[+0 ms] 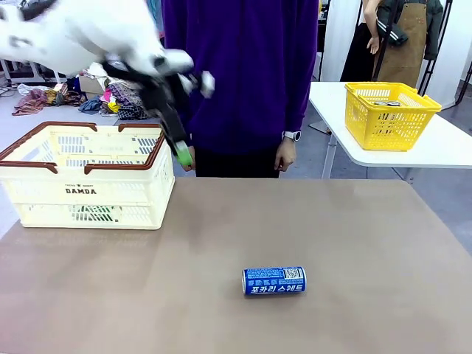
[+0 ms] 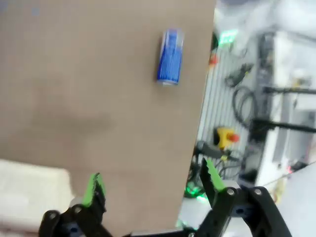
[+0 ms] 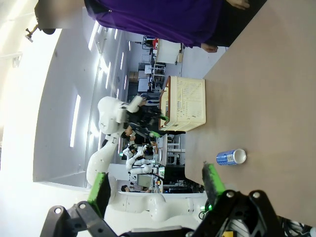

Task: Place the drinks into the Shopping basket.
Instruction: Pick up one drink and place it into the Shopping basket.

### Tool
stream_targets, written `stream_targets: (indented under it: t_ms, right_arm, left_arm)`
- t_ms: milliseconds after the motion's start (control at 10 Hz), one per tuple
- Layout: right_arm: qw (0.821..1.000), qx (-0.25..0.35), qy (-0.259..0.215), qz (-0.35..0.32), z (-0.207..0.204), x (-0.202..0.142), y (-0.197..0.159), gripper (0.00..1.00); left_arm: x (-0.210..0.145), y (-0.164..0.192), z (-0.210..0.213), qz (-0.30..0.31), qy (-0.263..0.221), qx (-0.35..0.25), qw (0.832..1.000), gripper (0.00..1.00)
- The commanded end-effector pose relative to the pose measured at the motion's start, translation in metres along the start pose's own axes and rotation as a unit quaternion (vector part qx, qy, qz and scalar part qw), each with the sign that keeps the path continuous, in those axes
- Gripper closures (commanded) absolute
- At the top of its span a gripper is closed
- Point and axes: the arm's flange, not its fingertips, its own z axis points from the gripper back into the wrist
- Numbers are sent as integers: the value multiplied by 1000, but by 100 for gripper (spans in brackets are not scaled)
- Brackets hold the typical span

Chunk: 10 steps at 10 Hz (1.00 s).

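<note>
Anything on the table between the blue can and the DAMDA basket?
Nothing: the front view shows bare tabletop between the blue can and the basket.

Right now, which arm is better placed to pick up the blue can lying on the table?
Probably the left. The blue can lies on its side right of the middle of the table, well away from the open right claw. The open left claw hangs by the Shopping basket, nearer to the can.

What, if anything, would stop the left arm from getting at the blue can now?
Probably nothing, so yes. The left gripper hangs open and empty near the Shopping basket, and the blue can lies alone on the table, with nothing between them.
</note>
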Motion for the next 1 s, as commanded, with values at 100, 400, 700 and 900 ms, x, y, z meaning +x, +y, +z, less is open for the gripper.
stream_targets:
  t_ms: [100, 400, 700, 900]
  right_arm:
    - [1000, 10, -5, -1, 1, 2, 4, 0]
    - [1000, 10, -5, -1, 1, 2, 4, 0]
    - [1000, 10, -5, -1, 1, 2, 4, 0]
    - [1000, 10, -5, -1, 1, 2, 4, 0]
  left_arm:
    - [40, -14, -76, -56, 65, 104, 991, 0]
    - [66, -21, -96, -78, 74, 90, 990, 0]
    - [66, -21, -96, -78, 74, 90, 990, 0]
    - [66, -21, -96, -78, 74, 90, 990, 0]
